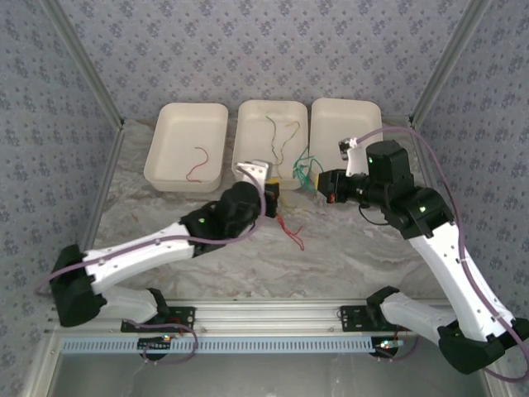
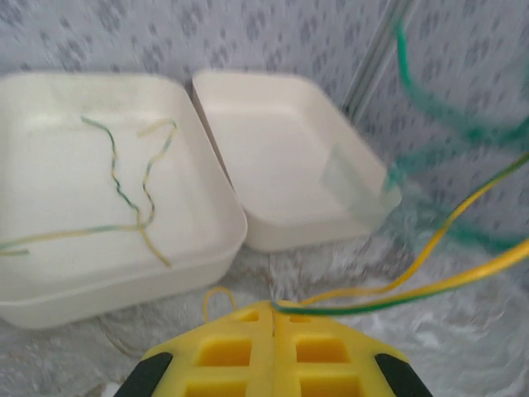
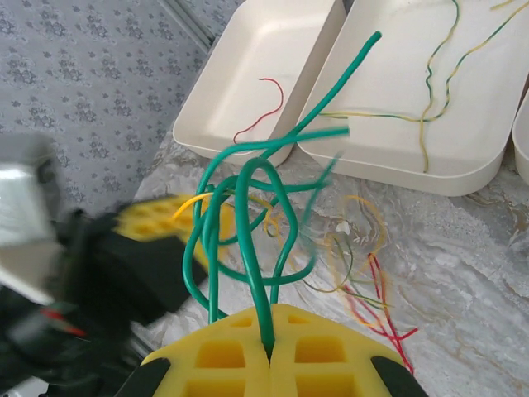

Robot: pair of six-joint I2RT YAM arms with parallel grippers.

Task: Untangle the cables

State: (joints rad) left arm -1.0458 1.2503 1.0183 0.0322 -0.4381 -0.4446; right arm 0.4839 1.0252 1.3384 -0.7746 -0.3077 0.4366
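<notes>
My left gripper is shut on a yellow-green cable that runs off to the right from its closed fingertips. My right gripper faces it from the right and is shut on a green cable, pinched at the tips. That green cable loops in a tangle between the two grippers. Loose red and yellow cables lie on the marble table below, with the red ends near the left gripper.
Three white trays stand at the back. The left tray holds one red cable. The middle tray holds yellow-green cables. The right tray has nothing in it. Patterned walls close in the sides.
</notes>
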